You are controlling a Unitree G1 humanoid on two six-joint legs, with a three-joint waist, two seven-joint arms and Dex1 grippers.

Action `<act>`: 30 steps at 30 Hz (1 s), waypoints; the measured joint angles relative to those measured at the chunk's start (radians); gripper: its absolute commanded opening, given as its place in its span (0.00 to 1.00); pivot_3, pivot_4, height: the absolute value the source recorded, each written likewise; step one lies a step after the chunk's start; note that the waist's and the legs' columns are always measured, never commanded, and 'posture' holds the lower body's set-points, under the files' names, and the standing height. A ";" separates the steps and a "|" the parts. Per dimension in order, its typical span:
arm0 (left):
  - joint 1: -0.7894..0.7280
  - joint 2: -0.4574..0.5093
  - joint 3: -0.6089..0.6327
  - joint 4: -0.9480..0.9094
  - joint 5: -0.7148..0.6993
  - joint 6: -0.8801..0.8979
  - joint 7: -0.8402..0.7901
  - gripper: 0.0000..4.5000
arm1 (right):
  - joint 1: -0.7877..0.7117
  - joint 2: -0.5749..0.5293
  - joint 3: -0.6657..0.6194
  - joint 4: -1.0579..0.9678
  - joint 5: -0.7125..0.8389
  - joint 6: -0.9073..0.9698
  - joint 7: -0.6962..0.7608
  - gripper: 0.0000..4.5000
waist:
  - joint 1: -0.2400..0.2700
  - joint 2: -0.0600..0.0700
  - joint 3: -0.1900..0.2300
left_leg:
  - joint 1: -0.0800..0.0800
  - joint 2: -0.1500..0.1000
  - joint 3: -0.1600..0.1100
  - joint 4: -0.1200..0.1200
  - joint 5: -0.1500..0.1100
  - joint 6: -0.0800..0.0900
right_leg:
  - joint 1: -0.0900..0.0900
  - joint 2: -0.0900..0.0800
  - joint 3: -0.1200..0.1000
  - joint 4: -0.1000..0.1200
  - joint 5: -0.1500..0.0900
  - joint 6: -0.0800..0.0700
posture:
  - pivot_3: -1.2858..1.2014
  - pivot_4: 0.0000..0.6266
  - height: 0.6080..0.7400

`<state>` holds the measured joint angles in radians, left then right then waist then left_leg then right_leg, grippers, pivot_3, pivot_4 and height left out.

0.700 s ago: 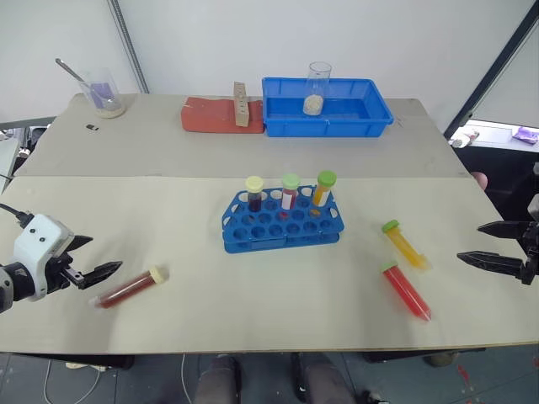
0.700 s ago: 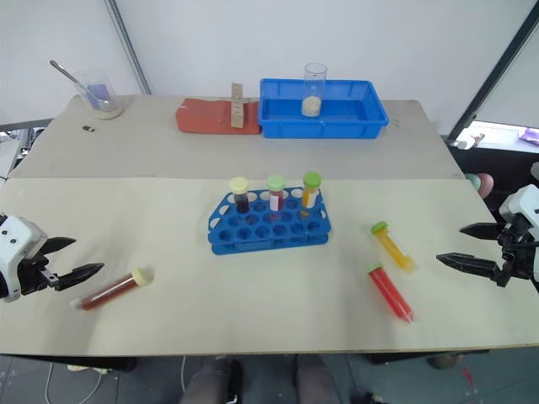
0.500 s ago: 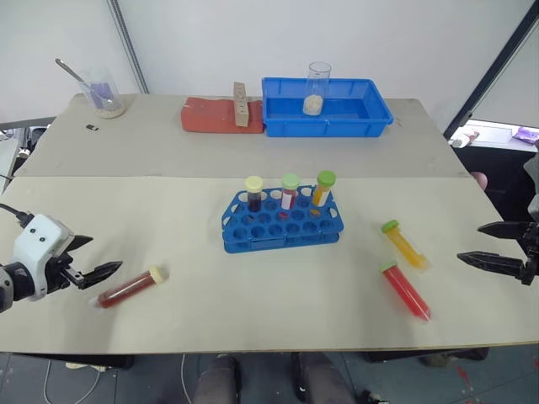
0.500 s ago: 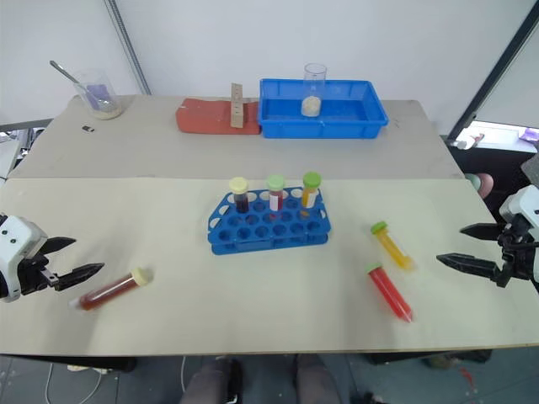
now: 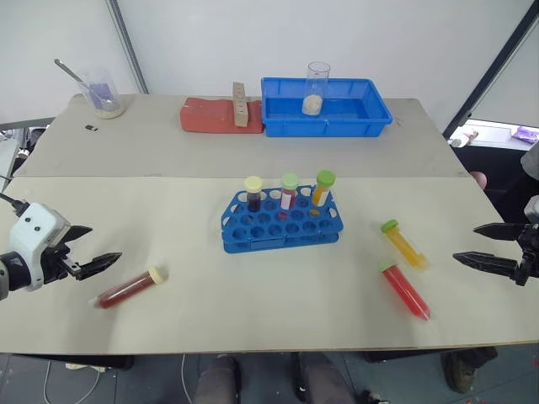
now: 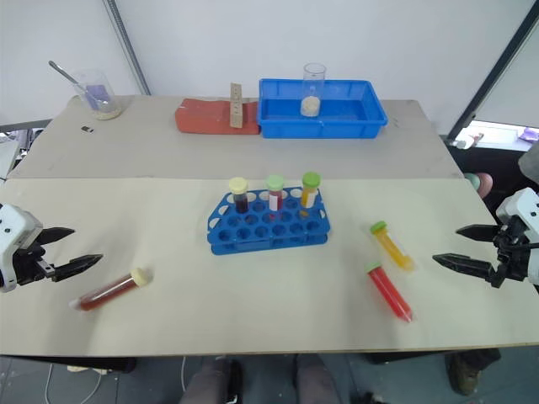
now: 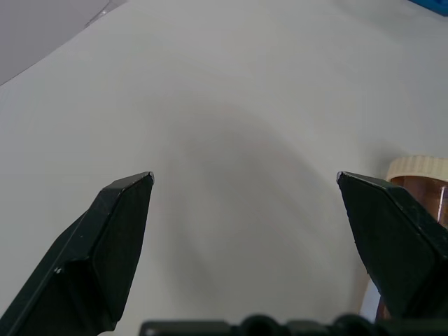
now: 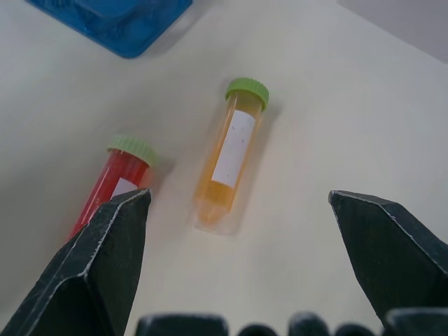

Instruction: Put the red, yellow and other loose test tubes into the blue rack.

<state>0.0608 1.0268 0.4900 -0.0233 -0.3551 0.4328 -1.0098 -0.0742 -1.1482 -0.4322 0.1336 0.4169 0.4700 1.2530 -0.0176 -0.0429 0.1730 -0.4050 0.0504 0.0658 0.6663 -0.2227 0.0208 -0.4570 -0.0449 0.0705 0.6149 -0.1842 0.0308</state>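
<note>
Three loose test tubes lie flat on the table, none racked yet — the whole task is judged left to do. Dark red tube with cream cap sits at 8 o'clock from the blue rack, just beside the left gripper, jaws wide and empty. Yellow-orange tube and bright red tube, both green-capped, lie at 4 o'clock, near the right gripper, likewise spread wide and holding nothing. Rack count: three capped tubes upright in its back row — remaining holes open. One rack, two grippers.
</note>
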 measured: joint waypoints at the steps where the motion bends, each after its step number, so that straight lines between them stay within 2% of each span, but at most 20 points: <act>1: 0.000 0.000 0.000 0.000 0.000 -0.003 -0.001 1.00 | -0.005 0.000 0.000 0.000 0.000 0.000 -0.001 1.00 | 0.000 0.000 0.000 | 0.000 0.000 0.000 0.000 0.000 0.000 | 0.000 0.000 0.000 0.000 0.000 0.000 | 0.52 0.24 1.00; 8: -0.013 -0.009 -0.003 -0.013 -0.039 0.044 -0.016 1.00 | -0.029 0.001 0.000 -0.008 0.001 0.001 0.000 1.00 | 0.001 0.000 0.000 | 0.000 0.000 0.000 0.000 0.000 0.000 | 0.000 0.000 0.000 0.001 0.000 0.000 | 0.52 0.24 1.00; 13: -0.061 -0.018 -0.094 -0.194 -0.092 0.102 -0.025 1.00 | -0.094 0.019 0.046 -0.059 0.022 0.047 -0.018 1.00 | 0.002 0.000 0.000 | 0.000 0.000 0.000 0.001 0.000 0.000 | 0.001 0.000 0.000 0.001 0.001 0.001 | 0.52 0.24 1.00; 18: -0.214 -0.063 -0.258 -0.434 -0.218 0.186 -0.027 1.00 | -0.231 0.032 0.202 -0.149 0.025 0.174 -0.092 1.00 | 0.002 0.000 0.000 | 0.000 -0.001 0.000 0.002 0.000 0.000 | 0.001 0.001 0.001 0.004 0.001 0.001 | 0.52 0.24 1.00; 21: -0.306 -0.123 -0.330 -0.488 -0.286 0.213 -0.027 1.00 | -0.325 0.032 0.333 -0.155 -0.027 0.262 -0.138 1.00 | -0.001 0.000 0.000 | 0.000 -0.001 -0.001 0.003 0.000 0.000 | 0.001 0.001 0.001 0.005 0.002 0.003 | 0.52 0.24 1.00; 24: -0.373 -0.177 -0.399 -0.531 -0.334 0.219 -0.034 1.00 | -0.430 0.046 0.460 -0.099 -0.096 0.331 -0.178 1.00 | -0.003 0.000 0.000 | 0.000 -0.001 -0.001 0.005 0.000 0.000 | 0.001 0.002 0.002 0.007 0.002 0.003 | 0.52 0.24 1.00; 30: -0.476 -0.270 -0.545 -0.529 -0.314 0.154 -0.078 1.00 | -0.608 0.136 0.670 0.161 -0.258 0.345 -0.191 1.00 | -0.001 0.000 0.000 | -0.002 -0.002 -0.004 0.010 0.000 0.000 | 0.001 0.003 0.002 0.010 0.002 0.004 | 0.52 0.24 1.00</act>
<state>-0.4147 0.7569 -0.0550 -0.5520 -0.6688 0.5867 -1.0874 -0.6821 -1.0121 0.2379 0.2942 0.1592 0.8151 1.0623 -0.0184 -0.0432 0.1731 -0.4070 0.0484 0.0618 0.6765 -0.2223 0.0211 -0.4562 -0.0420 0.0724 0.6247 -0.1827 0.0347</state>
